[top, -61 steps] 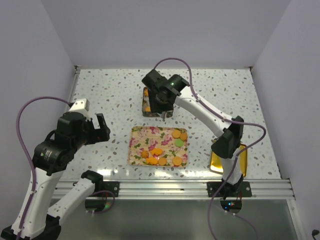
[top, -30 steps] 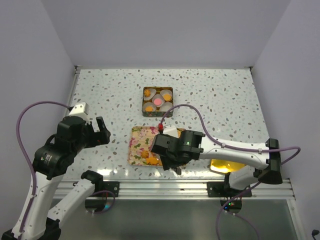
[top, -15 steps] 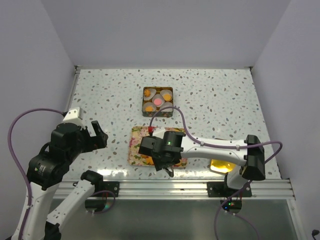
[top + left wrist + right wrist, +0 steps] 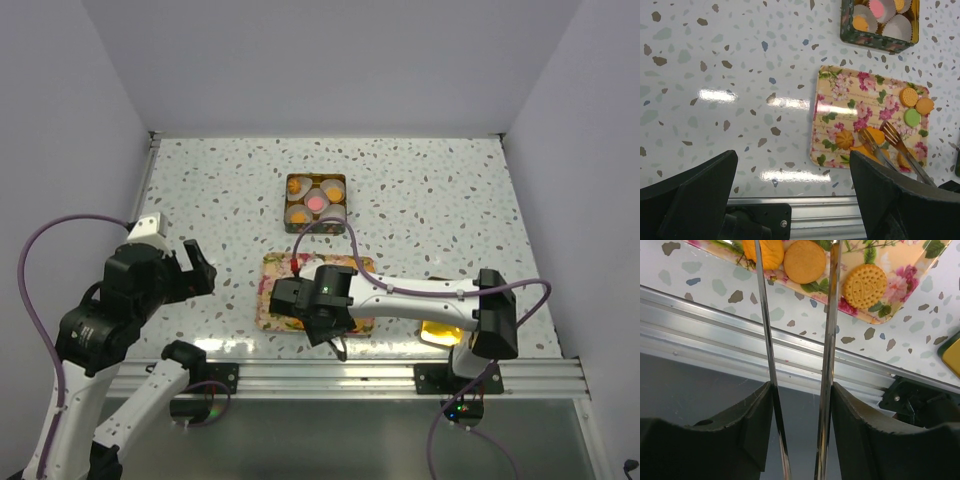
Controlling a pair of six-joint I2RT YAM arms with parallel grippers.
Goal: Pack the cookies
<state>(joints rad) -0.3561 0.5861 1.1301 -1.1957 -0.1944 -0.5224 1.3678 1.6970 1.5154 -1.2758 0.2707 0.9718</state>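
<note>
Right gripper [image 4: 800,407] slid further left along the flowery tray's [image 4: 837,100] near edge, clamped on metal tongs [image 4: 829,315]. Tong tips sit among the orange cookies [image 4: 844,140], maybe touching one. Left gripper [image 4: 792,195] hangs wide apart over the table [image 4: 715,60].

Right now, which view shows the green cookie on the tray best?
The left wrist view: the green cookie lies uncovered on the tray. In the top view the right arm covers that spot; the right wrist view shows only orange cookies.
</note>
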